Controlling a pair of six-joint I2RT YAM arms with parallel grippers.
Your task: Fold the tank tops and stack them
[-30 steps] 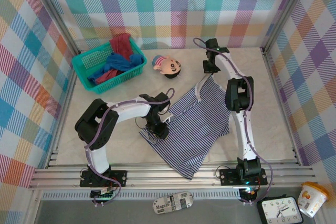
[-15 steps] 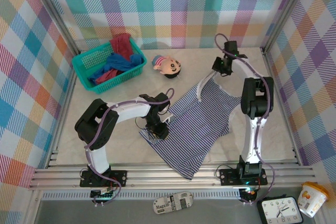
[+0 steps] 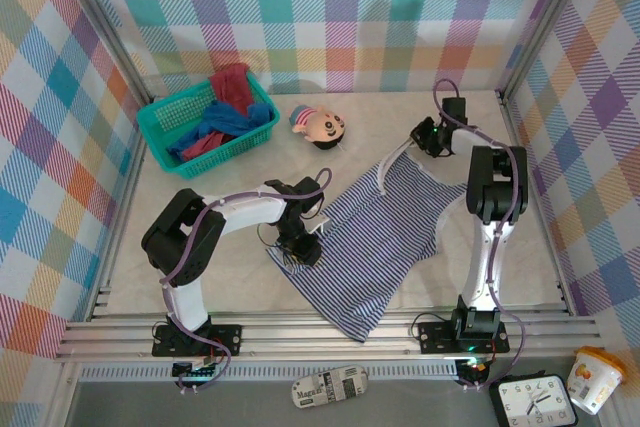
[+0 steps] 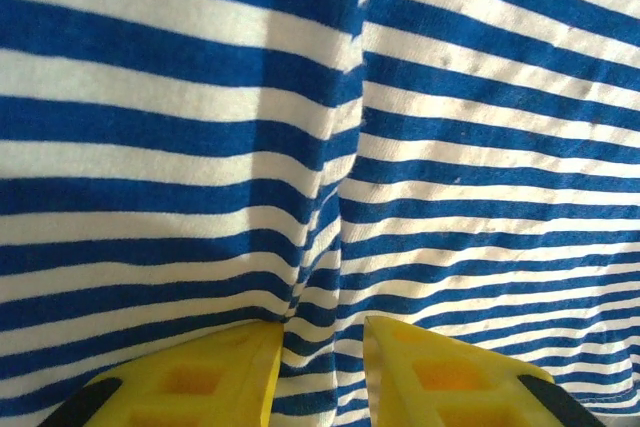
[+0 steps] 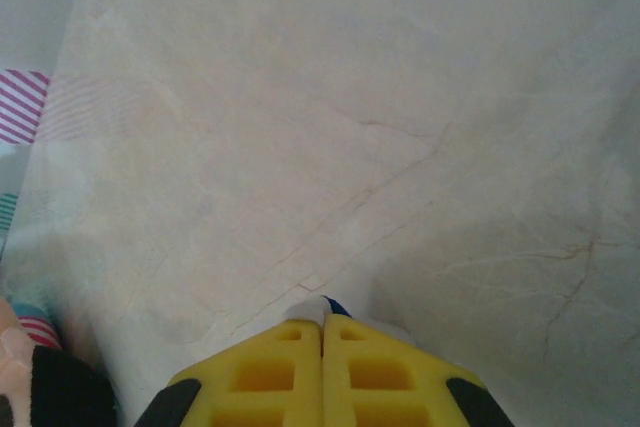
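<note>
Striped tank top (image 3: 385, 237) lies spread mostly flat on the tabletop (image 3: 200, 197), approx ctr to right of ctr. Its hem corner points at the near edge and its straps at the far right corner.

The left gripper (image 3: 300, 250) is down on the top's left edge. On the wrist cam its yellow fingers (image 4: 200, 377) sit part-way apart w/ a raised crease of the striped cloth (image 4: 480, 147) running into the gap btwn them, so it looks open around that fold.

The right gripper (image 3: 420, 141) is toward the far right corner w/ one strap of the top running up to it. Close up, its jaws are pressed tight together (image 5: 322, 322) w/ a scrap of blue-and-white cloth poking out at the tips, so it has hold of the strap.

A teal basket (image 3: 215, 155) sits in the far left corner w/ the blue tank top (image 3: 215, 127) and red tank top (image 3: 233, 85) bunched inside. A doll (image 3: 318, 125) lies just right of the basket, nr the far edge, apart from the striped top.
</note>
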